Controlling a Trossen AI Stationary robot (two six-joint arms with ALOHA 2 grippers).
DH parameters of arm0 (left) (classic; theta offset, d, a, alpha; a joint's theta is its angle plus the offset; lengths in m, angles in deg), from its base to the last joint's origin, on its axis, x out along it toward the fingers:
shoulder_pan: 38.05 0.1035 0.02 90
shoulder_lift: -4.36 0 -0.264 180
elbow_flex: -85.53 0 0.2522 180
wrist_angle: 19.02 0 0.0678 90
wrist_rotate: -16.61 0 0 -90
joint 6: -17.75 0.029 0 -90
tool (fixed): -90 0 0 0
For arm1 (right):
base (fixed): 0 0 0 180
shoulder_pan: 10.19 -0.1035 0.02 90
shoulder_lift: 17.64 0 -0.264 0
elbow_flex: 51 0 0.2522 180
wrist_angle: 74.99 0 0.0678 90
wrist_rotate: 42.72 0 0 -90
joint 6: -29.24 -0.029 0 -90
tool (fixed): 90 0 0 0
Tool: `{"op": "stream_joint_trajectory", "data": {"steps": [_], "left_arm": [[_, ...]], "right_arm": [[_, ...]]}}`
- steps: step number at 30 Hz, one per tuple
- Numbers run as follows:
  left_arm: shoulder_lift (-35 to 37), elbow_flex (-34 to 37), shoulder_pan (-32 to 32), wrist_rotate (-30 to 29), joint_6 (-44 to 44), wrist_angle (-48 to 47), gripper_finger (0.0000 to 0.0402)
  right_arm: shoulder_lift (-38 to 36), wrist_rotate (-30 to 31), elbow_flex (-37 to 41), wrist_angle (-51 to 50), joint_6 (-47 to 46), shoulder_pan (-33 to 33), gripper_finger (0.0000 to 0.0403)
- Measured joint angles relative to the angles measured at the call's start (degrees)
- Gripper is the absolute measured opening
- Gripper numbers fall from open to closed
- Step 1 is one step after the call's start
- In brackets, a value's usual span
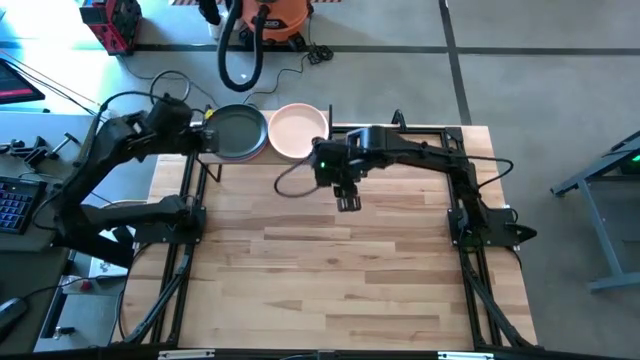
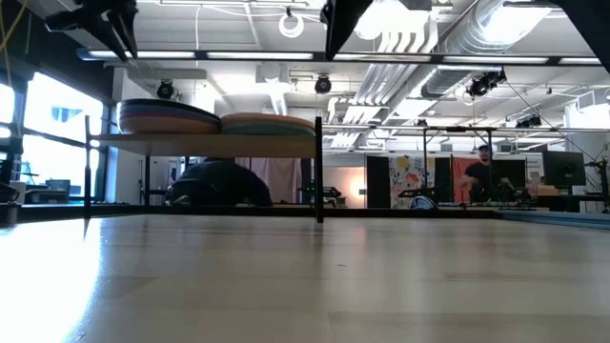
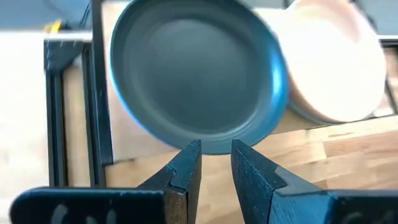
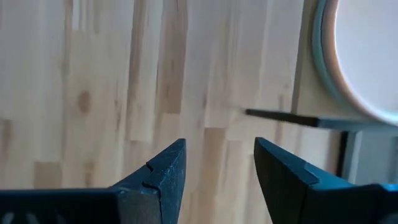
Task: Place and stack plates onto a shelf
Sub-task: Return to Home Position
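Your left fingers (image 3: pixel 184 174), barely apart, sit near the dark plate (image 3: pixel 193 74); a careless retreat could nudge it. Right fingers (image 4: pixel 163 173) are spread.

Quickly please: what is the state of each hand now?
Left hand: open, holding nothing, by the dark plate.
Right hand: open, holding nothing, over the table.

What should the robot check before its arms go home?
1. Left gripper empty: ok, fingers apart, nothing between.
2. Right gripper empty: ok, open over the striped wooden tabletop.
3. Dark charcoal round plate tops the left stack: ok.
4. Peach round plate tops the right stack: ok.
5. Both stacks sit level on the light-wood shelf: ok.
6. Left gripper clear of the charcoal plate's rim: cannot tell.
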State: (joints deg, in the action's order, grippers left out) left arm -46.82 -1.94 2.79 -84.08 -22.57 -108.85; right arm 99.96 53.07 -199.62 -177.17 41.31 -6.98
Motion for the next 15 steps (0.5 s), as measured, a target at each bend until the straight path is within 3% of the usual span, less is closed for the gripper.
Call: {"op": "stream_joint_trajectory", "data": {"steps": [9, 15], "left_arm": [[4.3, 0.0, -8.2, -1.9, 7.7, 7.5, 0.0073], [7.8, 2.0, -13.8, -1.2, 12.6, 13.6, 0.0061]], "right_arm": [[0.0, -3.1, 7.5, 2.9, -7.5, 3.2, 0.0165], [-1.9, -3.4, 16.2, 12.9, -10.6, 1.7, 0.0165]]}}
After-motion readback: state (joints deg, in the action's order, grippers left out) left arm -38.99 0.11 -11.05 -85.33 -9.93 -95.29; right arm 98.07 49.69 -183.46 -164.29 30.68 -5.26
